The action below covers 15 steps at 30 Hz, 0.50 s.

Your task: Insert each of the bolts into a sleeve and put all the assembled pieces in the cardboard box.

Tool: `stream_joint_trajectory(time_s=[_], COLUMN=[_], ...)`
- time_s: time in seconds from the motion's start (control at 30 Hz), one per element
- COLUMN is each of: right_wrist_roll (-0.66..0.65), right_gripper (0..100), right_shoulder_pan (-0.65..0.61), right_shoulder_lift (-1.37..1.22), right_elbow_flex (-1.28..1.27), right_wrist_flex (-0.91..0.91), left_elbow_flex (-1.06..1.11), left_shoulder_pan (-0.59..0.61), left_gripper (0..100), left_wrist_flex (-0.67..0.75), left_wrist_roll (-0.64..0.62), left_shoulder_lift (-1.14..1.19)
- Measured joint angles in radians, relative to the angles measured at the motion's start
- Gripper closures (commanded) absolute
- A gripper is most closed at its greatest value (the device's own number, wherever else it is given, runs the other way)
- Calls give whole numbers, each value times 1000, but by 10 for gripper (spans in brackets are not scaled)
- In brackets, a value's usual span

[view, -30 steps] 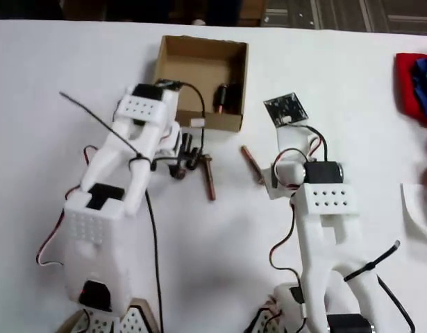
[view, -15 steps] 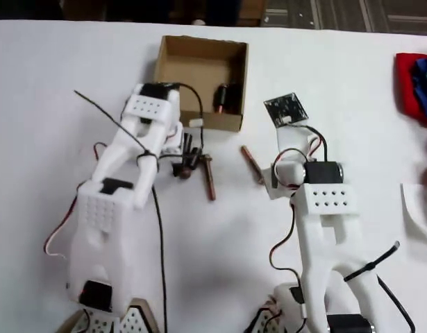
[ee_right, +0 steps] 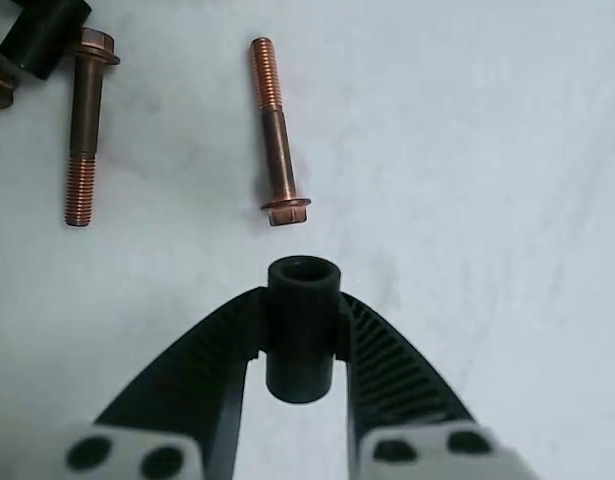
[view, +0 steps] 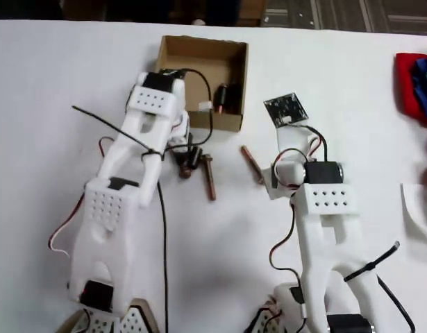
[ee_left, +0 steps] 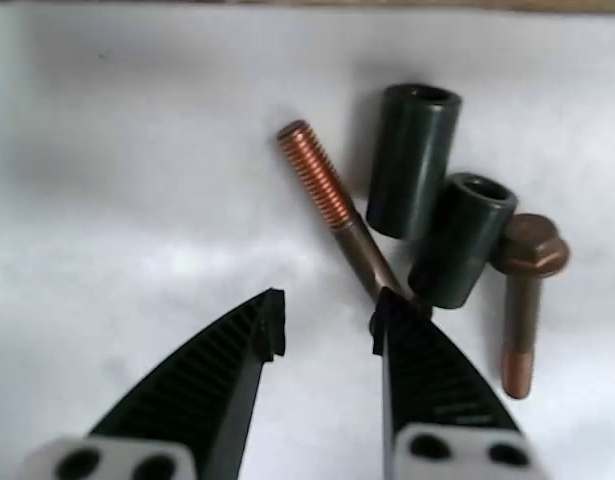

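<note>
In the left wrist view my left gripper (ee_left: 327, 322) is open over a copper bolt (ee_left: 330, 197) whose head end lies under one finger. Beside it lie two black sleeves (ee_left: 413, 160) (ee_left: 463, 241) and a second bolt (ee_left: 523, 300). From above, this pile (view: 187, 161) sits just in front of the cardboard box (view: 199, 55), which holds one assembled piece (view: 227, 98). My right gripper (ee_right: 302, 305) is shut on a black sleeve (ee_right: 302, 350), held upright just behind the head of a loose bolt (ee_right: 277, 130) (view: 253, 164). Another bolt (view: 208, 178) lies between the arms.
A red cloth (view: 414, 80) and a white curved object (view: 416, 208) lie at the table's right edge. White table extends left of the left arm and between the two arm bases.
My left arm has swung toward the box and now stands over the pile of sleeves and bolts. The right arm has not moved.
</note>
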<state>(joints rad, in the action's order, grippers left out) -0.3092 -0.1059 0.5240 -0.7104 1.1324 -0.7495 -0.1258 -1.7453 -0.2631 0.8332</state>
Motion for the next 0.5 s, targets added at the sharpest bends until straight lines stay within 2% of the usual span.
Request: stream_joint_trajectory(time_s=[0.37, 0.43, 0.5], right_wrist_roll=[0, 0, 0], right_gripper=[975, 975, 975], right_shoulder_pan=[0, 0, 0], right_shoulder_lift=[2, 2, 2], right_elbow_flex=[0, 0, 0], right_wrist_flex=[0, 0, 0], left_elbow_flex=[-38, -38, -40], left_shoulder_pan=[-34, -34, -37], left_gripper=[841, 876, 961], left_wrist_flex=[-2, -2, -11], left_wrist_roll=[-117, -120, -109], left_shoulder_lift=[149, 157, 157])
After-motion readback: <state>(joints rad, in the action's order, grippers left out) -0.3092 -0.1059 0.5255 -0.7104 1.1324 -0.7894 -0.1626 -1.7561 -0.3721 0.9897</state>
